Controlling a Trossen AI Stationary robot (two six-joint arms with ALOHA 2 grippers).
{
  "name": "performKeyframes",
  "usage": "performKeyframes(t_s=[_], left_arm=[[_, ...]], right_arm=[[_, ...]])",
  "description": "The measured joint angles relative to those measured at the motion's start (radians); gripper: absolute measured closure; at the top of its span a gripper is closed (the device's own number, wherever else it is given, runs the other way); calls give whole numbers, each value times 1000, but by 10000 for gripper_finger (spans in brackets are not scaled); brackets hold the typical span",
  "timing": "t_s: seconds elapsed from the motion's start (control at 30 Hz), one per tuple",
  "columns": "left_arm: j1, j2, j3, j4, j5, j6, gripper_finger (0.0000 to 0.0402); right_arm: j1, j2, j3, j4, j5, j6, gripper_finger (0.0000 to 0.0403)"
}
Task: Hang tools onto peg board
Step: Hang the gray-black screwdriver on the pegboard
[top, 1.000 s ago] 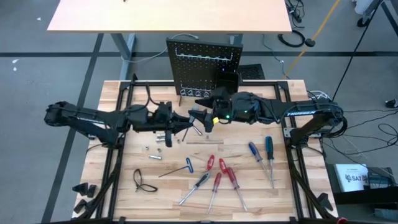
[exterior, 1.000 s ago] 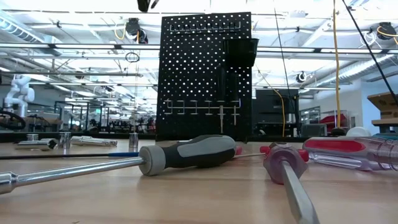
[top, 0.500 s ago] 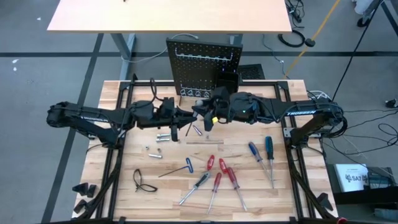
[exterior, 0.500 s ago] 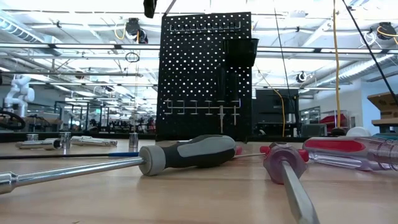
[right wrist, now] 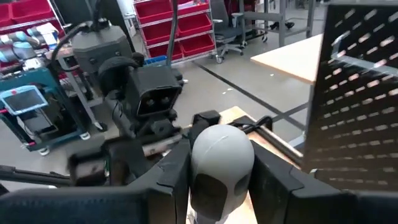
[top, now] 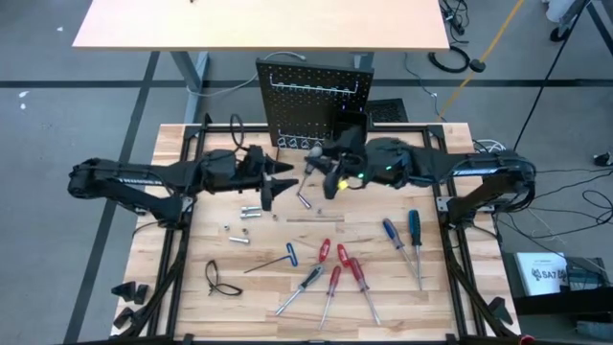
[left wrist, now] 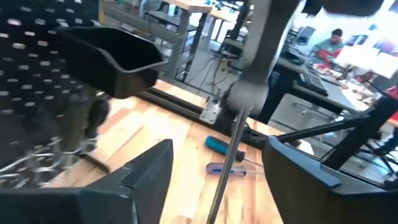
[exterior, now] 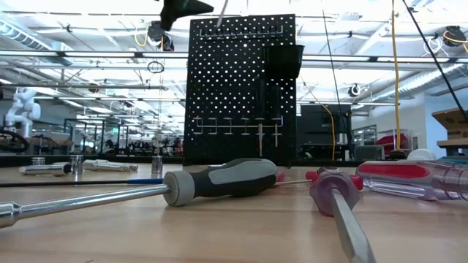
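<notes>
— High view first: what am I seeing?
— My right gripper [top: 319,175] is pinching a grey-handled screwdriver [right wrist: 221,163] in front of the peg board [top: 314,101]. My left gripper [top: 273,182] is spreading its fingers just beside it.
— What is lying around?
— More screwdrivers [top: 347,273] and a blue T-handle key [top: 276,257] are lying on the table [top: 192,297].

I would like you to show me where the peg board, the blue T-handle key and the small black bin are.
peg board [top: 311,101]: high view, on its perforated black face.
blue T-handle key [top: 291,253]: high view, on its blue handle.
small black bin [exterior: 282,61]: low view, on its front wall.
</notes>
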Motion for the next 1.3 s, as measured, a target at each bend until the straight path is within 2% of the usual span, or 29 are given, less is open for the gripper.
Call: performKeyframes(t_s=[0.13,0.23,0.3,0.37,0.53,0.63,0.7,0.8,0.93,1.0,1.1,1.23,1.3], left_arm=[[21,-68,0,-96,-2,19,142],[54,-123,0,-195,-54,28,141],[100,-152,0,-244,-88,32,141],[187,-167,0,-270,-66,38,141],[519,-136,0,-236,266,145,140],[688,-112,-2,-227,428,230,140],[773,-115,-2,-226,480,305,140],[877,-110,-2,-223,521,409,140],[979,-41,-2,-171,576,373,145],[1007,-1,-2,-156,593,366,164],[1019,58,-2,-68,541,322,215],[1019,130,-2,74,457,287,319],[1016,167,-2,133,460,265,373]], right_arm=[[-2,-69,0,-80,34,-47,290],[-2,-111,0,-107,48,-79,290],[-2,-130,0,-109,66,-93,290],[-2,-135,1,-111,93,-95,290],[-6,-124,0,-116,96,-15,290],[10,-114,0,-115,98,79,290],[27,-102,0,-115,103,125,290],[56,-84,0,-115,166,195,290],[67,-68,0,-113,227,259,290],[70,-68,0,-111,230,275,290],[74,-68,0,-105,249,288,290],[82,-68,0,-105,251,297,290],[86,-62,0,-104,252,305,290]])
